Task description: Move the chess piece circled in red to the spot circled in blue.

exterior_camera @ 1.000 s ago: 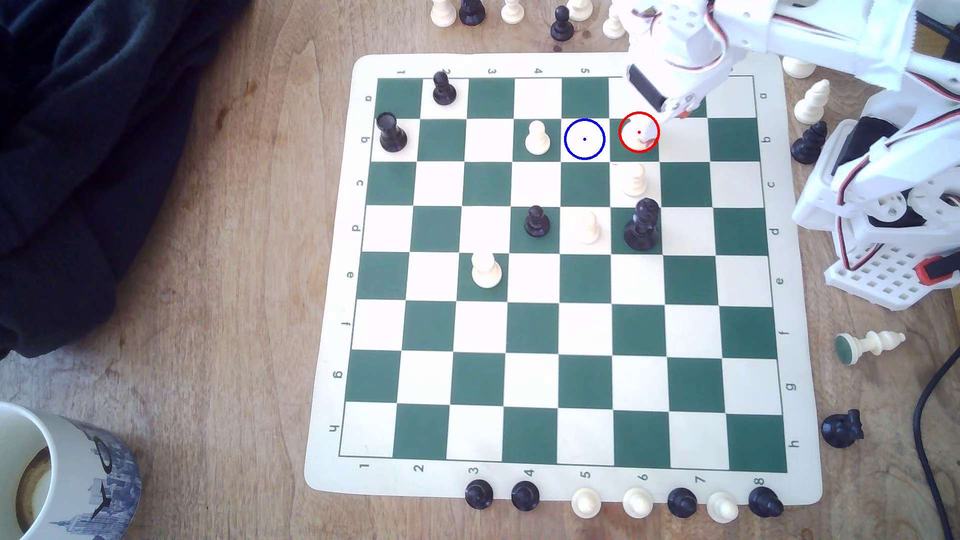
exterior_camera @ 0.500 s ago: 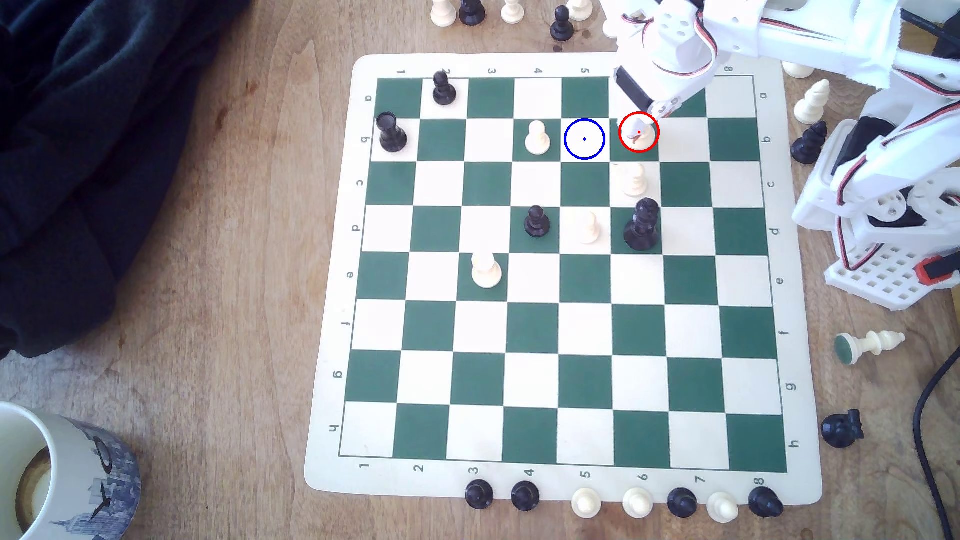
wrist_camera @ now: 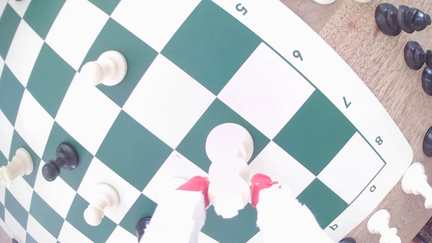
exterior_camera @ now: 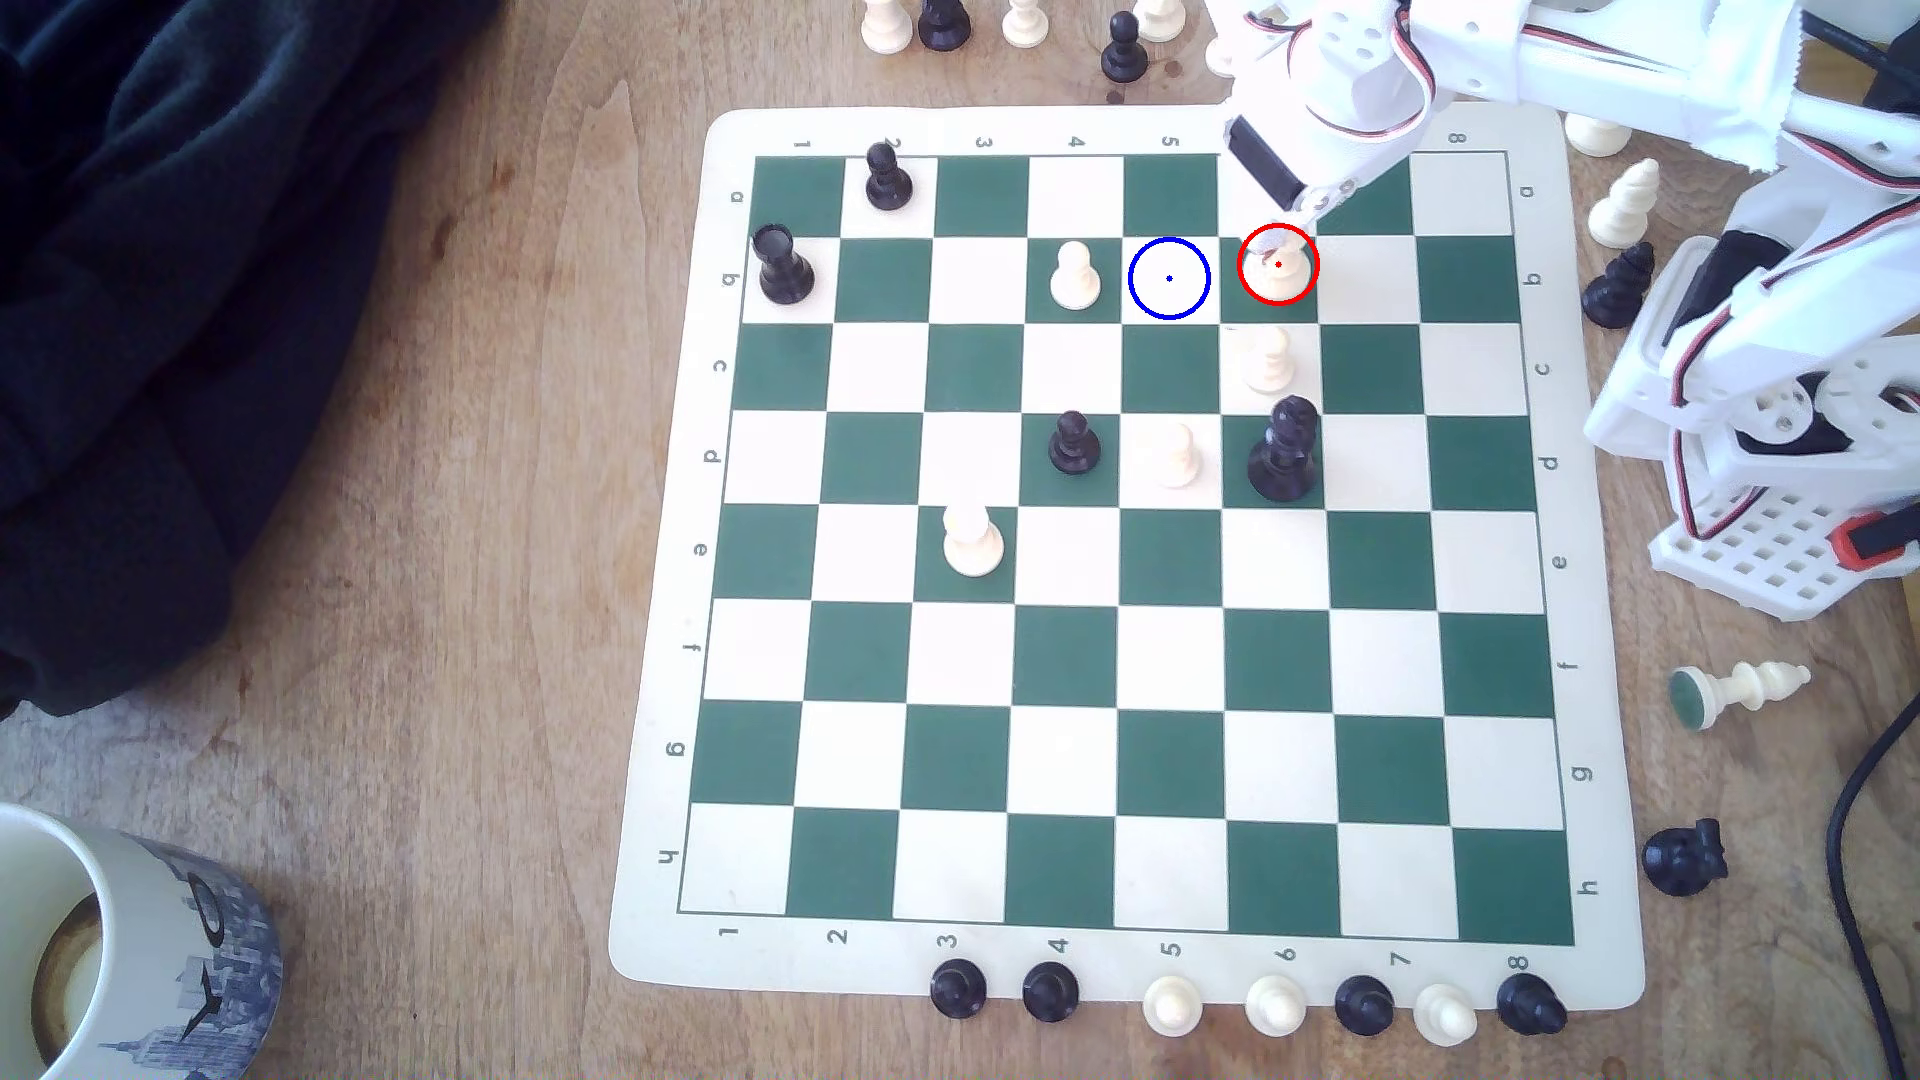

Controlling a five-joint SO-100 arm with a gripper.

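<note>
- The fingers [wrist_camera: 230, 189] sit narrowly on either side of the chess piece [wrist_camera: 230, 161], red tips hugging its upper body for lifting.
- The spot [exterior_camera: 1169, 278] lies just beside them, 1 square over.

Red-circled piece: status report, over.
Gripper straddling the chess piece, contact unclear. Piece upright on its green square. The spot next door bare; white pawn just beyond it.

Wooden table [exterior_camera: 436, 582] carries chessboard mat [exterior_camera: 665, 540]

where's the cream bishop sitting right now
In the exterior view the chess piece stands on the green square inside the red ring, just right of the spot, between the end effector's fingers.
</note>
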